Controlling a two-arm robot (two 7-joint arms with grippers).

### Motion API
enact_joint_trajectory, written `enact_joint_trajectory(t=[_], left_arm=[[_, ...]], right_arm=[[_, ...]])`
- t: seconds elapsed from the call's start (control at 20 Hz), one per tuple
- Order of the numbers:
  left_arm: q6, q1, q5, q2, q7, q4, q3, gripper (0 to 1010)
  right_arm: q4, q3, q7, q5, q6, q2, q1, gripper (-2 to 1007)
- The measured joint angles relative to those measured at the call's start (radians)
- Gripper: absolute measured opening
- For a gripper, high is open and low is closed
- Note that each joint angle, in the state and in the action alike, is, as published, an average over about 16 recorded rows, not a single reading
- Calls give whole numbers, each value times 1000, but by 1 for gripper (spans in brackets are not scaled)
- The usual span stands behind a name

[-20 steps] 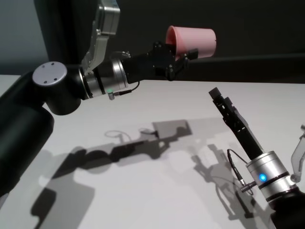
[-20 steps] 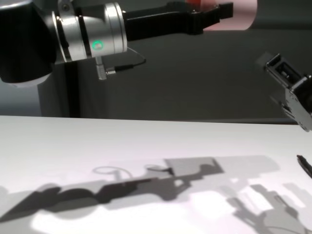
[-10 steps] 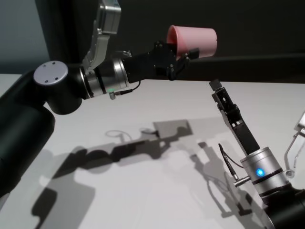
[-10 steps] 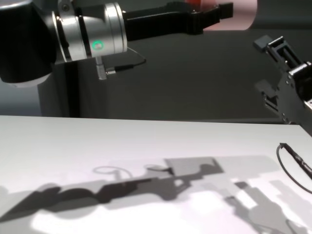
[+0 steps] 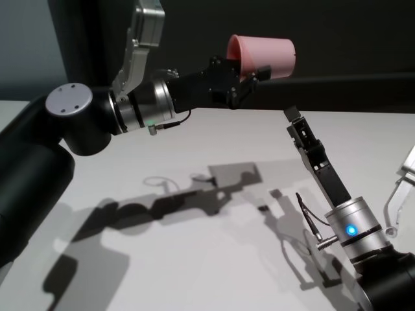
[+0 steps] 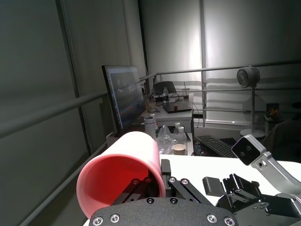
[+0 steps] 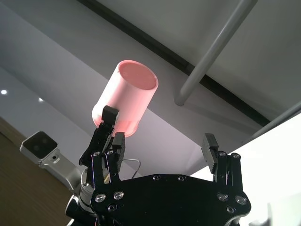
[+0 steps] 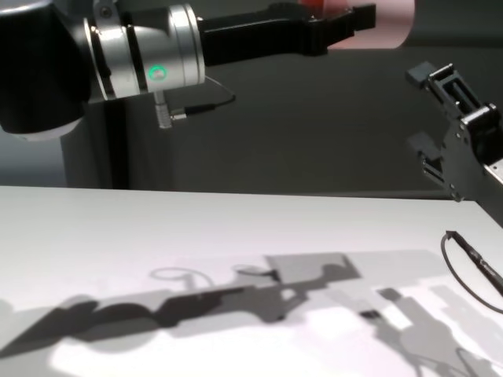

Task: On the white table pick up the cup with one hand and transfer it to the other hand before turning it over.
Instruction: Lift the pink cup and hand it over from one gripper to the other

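The salmon-pink cup [image 5: 262, 57] lies on its side in the air above the far part of the white table [image 5: 194, 259]. My left gripper [image 5: 249, 72] is shut on its rim, mouth turned toward the left arm. In the left wrist view the cup [image 6: 122, 174] shows its open mouth. My right gripper [image 5: 295, 120] stands open below and right of the cup, pointing up at it and apart from it. Seen from the right wrist, the cup's [image 7: 129, 94] flat base faces that camera, off to one side of the open right gripper [image 7: 160, 129]. In the chest view the cup [image 8: 385, 20] sits at the top edge, above the right gripper [image 8: 420, 110].
Shadows of both arms fall across the table's middle. A dark wall stands behind the table's far edge [image 5: 350, 111]. The left arm's thick body [image 5: 39, 162] fills the left side of the head view.
My right arm has turned its open gripper a little. The left arm and the cup have held still.
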Motion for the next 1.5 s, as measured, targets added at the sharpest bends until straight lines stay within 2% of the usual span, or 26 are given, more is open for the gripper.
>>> enact_joint_trajectory(t=[0.3, 0.65, 1.05, 1.5], left_arm=[[0, 0, 0, 0, 0, 0, 0, 48], [0, 0, 0, 0, 0, 0, 0, 48], [0, 0, 0, 0, 0, 0, 0, 48], [0, 0, 0, 0, 0, 0, 0, 48]], right_arm=[[5, -6, -1, -6, -7, 1, 2, 1002], [8, -5, 10, 30, -7, -15, -3, 1002], [-3, 1, 33, 112, -7, -45, -3, 1003], [-11, 4, 40, 221, 9, -74, 24, 1002]])
